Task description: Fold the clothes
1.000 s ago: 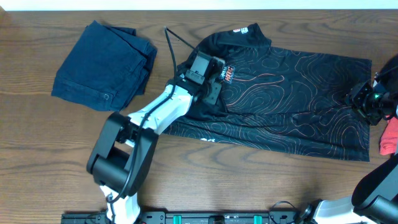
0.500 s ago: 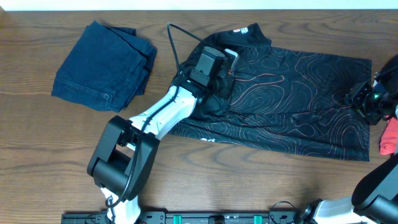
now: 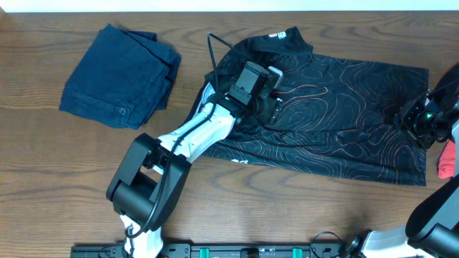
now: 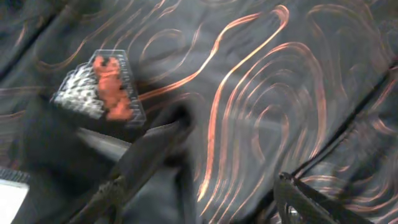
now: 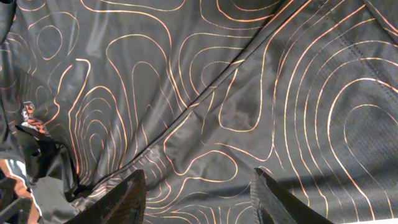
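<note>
left claw (image 4: 230, 155) drifts right over the shirt (image 3: 344, 122)
past the folded denim (image 3: 118, 75), it is over the chest logo (image 4: 102, 87), wide open and empty; the right claw (image 5: 199, 173) hovers open at the hem. shirt lies spread on the desk (image 3: 287, 215), barely folded.

The black short-sleeved shirt (image 3: 337, 115) lay spread across the wooden table (image 3: 57, 193), right of centre, its neck at the far left and its body stretching out to the right. Thin orange contour lines ran all over it. A small orange-and-white chest logo (image 4: 102, 87) sat near the neck (the cloth beside it was bunched into a fold). The rest lay mostly flat, with shallow creases.
</note>
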Action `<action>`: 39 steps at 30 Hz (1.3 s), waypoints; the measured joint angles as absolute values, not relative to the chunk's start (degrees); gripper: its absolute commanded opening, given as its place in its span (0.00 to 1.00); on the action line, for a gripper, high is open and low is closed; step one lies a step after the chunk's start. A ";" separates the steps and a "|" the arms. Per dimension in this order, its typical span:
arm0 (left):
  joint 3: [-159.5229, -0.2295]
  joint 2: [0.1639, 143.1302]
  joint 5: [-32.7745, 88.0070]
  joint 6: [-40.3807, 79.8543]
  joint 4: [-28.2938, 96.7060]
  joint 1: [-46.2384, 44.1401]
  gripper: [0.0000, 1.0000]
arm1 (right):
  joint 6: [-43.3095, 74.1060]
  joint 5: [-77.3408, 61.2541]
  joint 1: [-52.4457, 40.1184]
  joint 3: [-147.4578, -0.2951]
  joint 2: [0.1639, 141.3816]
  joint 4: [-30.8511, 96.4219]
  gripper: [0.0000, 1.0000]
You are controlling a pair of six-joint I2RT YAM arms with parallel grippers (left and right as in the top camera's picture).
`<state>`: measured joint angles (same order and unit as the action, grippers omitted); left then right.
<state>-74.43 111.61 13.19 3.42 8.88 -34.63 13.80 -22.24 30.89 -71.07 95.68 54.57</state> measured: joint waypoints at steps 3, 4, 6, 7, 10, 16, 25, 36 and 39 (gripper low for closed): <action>-74.50 111.61 11.44 3.44 13.37 -33.01 0.83 | 13.80 -22.22 30.89 -71.07 95.68 54.57 0.54; -74.56 111.61 10.92 3.42 15.16 -32.12 0.84 | 13.80 -22.13 30.89 -71.07 95.68 54.61 0.55; -74.59 111.61 9.80 3.42 18.90 -30.22 0.85 | 13.80 -21.58 30.89 -71.07 95.68 54.59 0.56; -74.61 111.63 9.37 3.42 20.38 -29.06 0.86 | 13.80 -21.15 30.89 -71.07 95.68 54.61 0.56; -74.61 111.63 8.47 3.38 22.65 -25.76 0.85 | 13.80 -20.47 30.89 -71.05 95.68 54.57 0.56; -74.61 111.96 7.31 1.72 22.20 -21.61 0.61 | 13.80 -20.05 30.68 -71.05 95.68 54.39 0.56; -74.85 116.51 8.95 -1.72 21.89 -21.89 0.19 | 13.80 -19.68 30.50 -71.05 95.68 55.05 0.59; -74.83 116.29 4.40 -2.57 24.14 -19.18 0.11 | 13.80 -18.57 30.50 -71.02 95.68 55.24 0.59; -74.83 116.03 3.81 -2.44 24.93 -18.09 0.50 | 13.80 -17.76 30.50 -71.00 95.68 55.27 0.60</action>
<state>-74.83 116.03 3.81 -2.44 24.93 -18.09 13.80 -17.76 30.50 -71.00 95.68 55.27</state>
